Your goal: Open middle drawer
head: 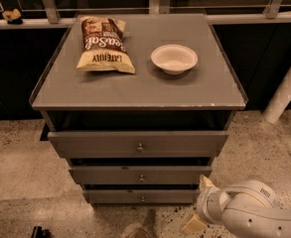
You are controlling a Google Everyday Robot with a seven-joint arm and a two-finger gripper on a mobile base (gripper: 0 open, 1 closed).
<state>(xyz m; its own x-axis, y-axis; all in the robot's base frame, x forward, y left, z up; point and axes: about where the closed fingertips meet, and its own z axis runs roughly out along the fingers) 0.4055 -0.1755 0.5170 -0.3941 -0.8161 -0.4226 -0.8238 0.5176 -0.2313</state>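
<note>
The grey cabinet (135,90) has three drawer fronts. The middle drawer (105,175) is the second front, with a small round metal knob (141,178); it looks closed or nearly closed. The taller top drawer (95,144) looks closed. The lowest front (110,197) is narrow. My gripper (198,205) is low at the right, just off the cabinet's lower right corner, right of the middle drawer's knob. Its two tan fingertips (205,183) are spread apart and hold nothing.
A chips bag (104,51) and a white bowl (174,58) lie on the cabinet top. A white post (286,88) stands at the right. A railing runs behind the cabinet. A small dark object (38,231) sits on the speckled floor at lower left.
</note>
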